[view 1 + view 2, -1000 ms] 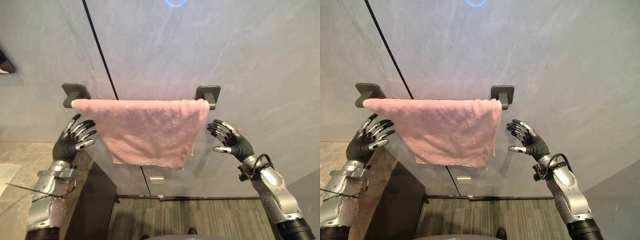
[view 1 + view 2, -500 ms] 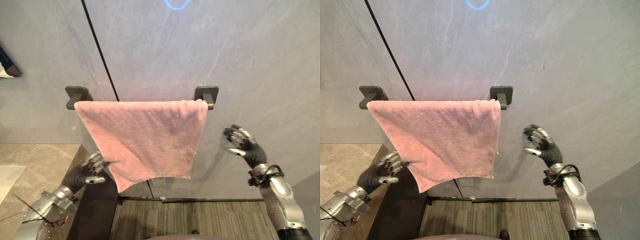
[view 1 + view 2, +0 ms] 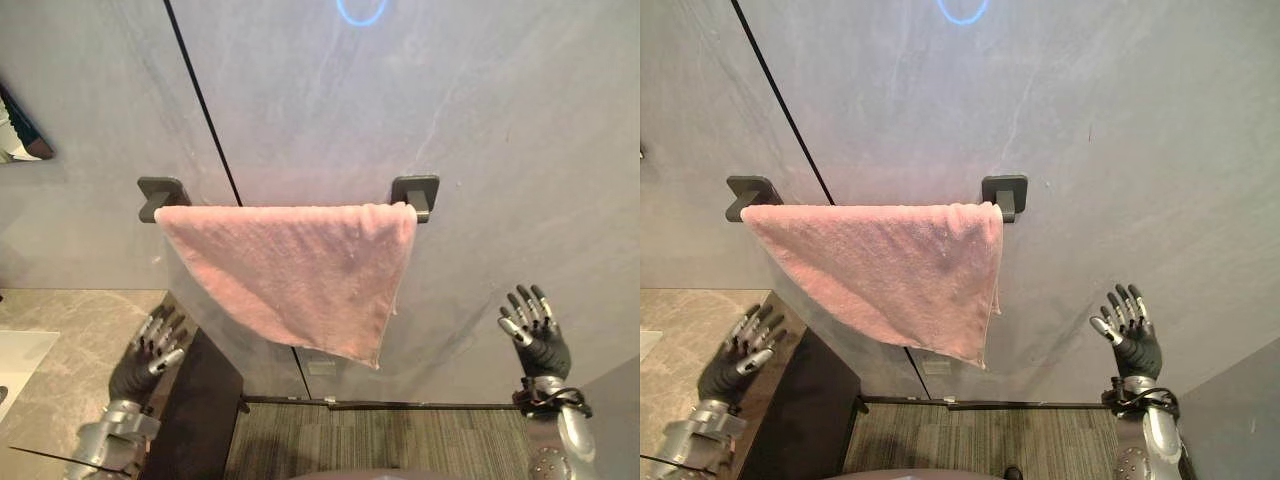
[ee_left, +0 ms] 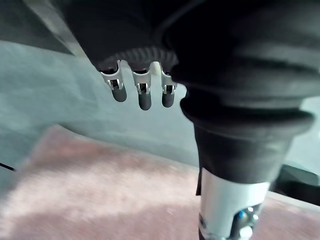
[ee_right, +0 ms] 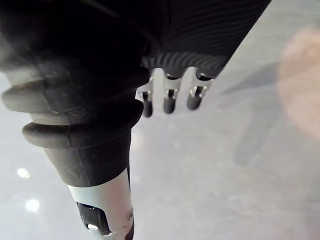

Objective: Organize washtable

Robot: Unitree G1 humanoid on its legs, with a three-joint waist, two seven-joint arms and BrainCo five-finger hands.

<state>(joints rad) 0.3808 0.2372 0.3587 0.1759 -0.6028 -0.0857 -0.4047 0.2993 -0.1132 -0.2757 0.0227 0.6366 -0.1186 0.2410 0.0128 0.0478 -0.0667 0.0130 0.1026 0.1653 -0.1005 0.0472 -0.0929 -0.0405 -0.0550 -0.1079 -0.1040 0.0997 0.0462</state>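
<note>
Pink towel (image 3: pixel 300 270) is draped over the wall rail (image 3: pixel 415 193), lower edge slanted. Its corner was let go by the left hand (image 3: pixel 150 355), now lowered by the table (image 3: pixel 70 325), spread, empty. Right hand (image 3: pixel 535 330) also lowered, wide open. Towel step prob. done. Left wrist view adds the towel close-up past straight fingers (image 4: pixel 141 97).

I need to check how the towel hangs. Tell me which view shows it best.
Left eye view: the whole towel shows, draped over the bar, lower edge slanting. Right eye view shows much the same. Each wrist view catches a pink patch of it.
</note>
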